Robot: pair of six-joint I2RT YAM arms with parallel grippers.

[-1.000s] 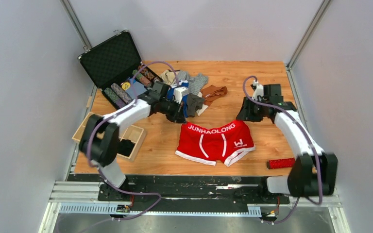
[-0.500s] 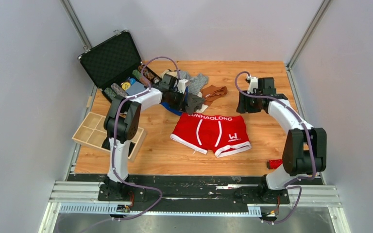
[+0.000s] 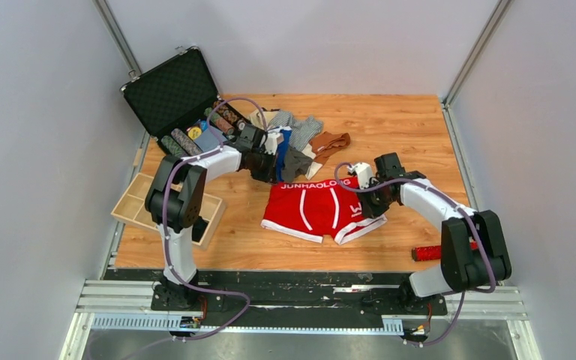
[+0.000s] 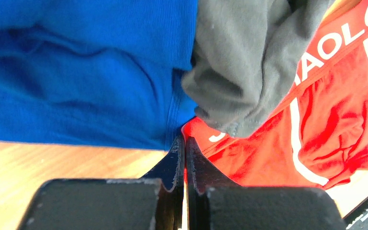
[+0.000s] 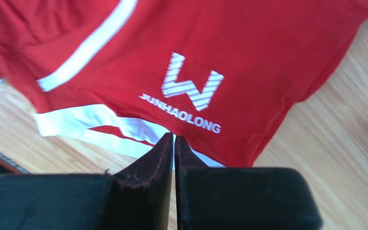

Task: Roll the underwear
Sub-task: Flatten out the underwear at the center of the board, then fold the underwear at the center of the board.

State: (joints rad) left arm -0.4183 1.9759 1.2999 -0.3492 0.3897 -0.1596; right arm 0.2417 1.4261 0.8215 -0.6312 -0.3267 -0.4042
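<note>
The red underwear [image 3: 311, 210] with white trim lies flat mid-table; it also shows in the left wrist view [image 4: 326, 120] and the right wrist view [image 5: 249, 57]. My left gripper [image 3: 274, 174] [image 4: 185, 140] is shut on its top-left waistband corner, right beside the blue underwear [image 3: 283, 142] [image 4: 76, 72] and a dark grey piece [image 3: 296, 161] [image 4: 239, 62]. My right gripper [image 3: 365, 204] [image 5: 174, 136] is shut, tips at the white hem of the right leg below the W logo, nothing between the jaws. Brown [image 3: 330, 142] and light grey [image 3: 304, 127] garments lie behind.
An open black case [image 3: 172, 90] holding striped poker chips [image 3: 221, 116] stands at the back left. A wooden compartment tray [image 3: 139, 206] sits at the left edge. A red bristly stick [image 3: 433, 251] lies at the front right, by the right arm's base.
The red underwear has slid left and back toward the pile with my left gripper. My right gripper has swung from the back right down to the underwear's right leg.
</note>
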